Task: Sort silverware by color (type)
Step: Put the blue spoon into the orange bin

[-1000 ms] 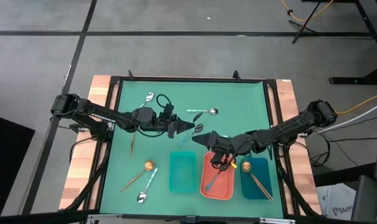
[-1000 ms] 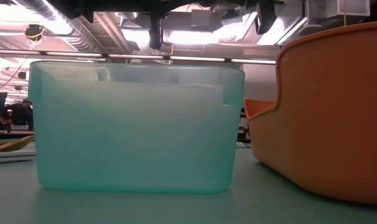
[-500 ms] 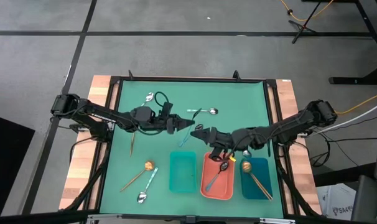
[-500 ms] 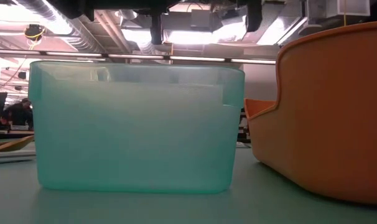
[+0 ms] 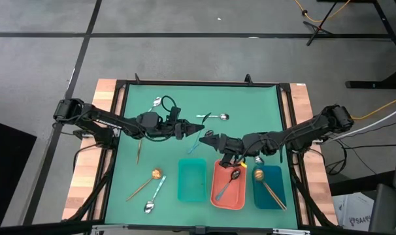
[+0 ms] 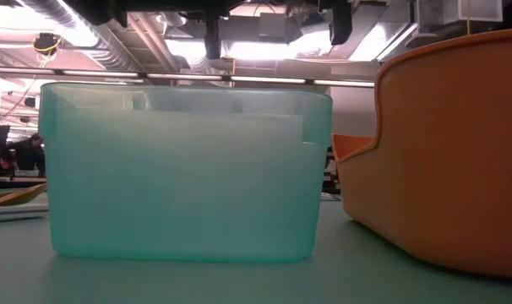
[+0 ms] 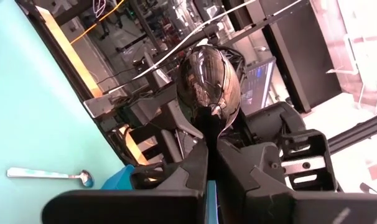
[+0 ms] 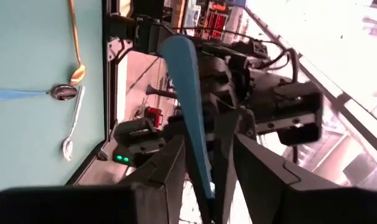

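My left gripper (image 5: 189, 132) (image 7: 211, 155) is over the middle of the table, shut on a spoon (image 5: 195, 143) with a dark shiny bowl (image 7: 208, 78) and a blue handle (image 8: 182, 93). My right gripper (image 5: 214, 140) (image 8: 208, 171) faces it from the right. It is open, one finger on each side of the handle. I cannot tell whether they touch it. A like spoon (image 5: 228, 184) lies in the coral tray (image 5: 216, 166). A gold spoon (image 5: 263, 179) lies in the dark blue tray (image 5: 280, 171). My left gripper pinches the spoon's neck (image 7: 210, 123), just below the bowl, between its two shut fingers. The fingers come about level from the table's left and lie across the spoon. The spoon is lifted clear of the table; the fingers hide most of the handle in the left wrist view.
The teal tray (image 5: 191, 163) (image 6: 184, 169) stands left of the coral tray (image 6: 450, 152) at the near edge. Loose spoons lie at the far side (image 5: 214, 117) (image 5: 157, 102), at the left (image 5: 138, 150) and at the near left (image 5: 146, 185) (image 5: 153, 196).
My right gripper has moved only slightly, near the spoon in my left gripper. My left gripper and its spoon have stayed in place.
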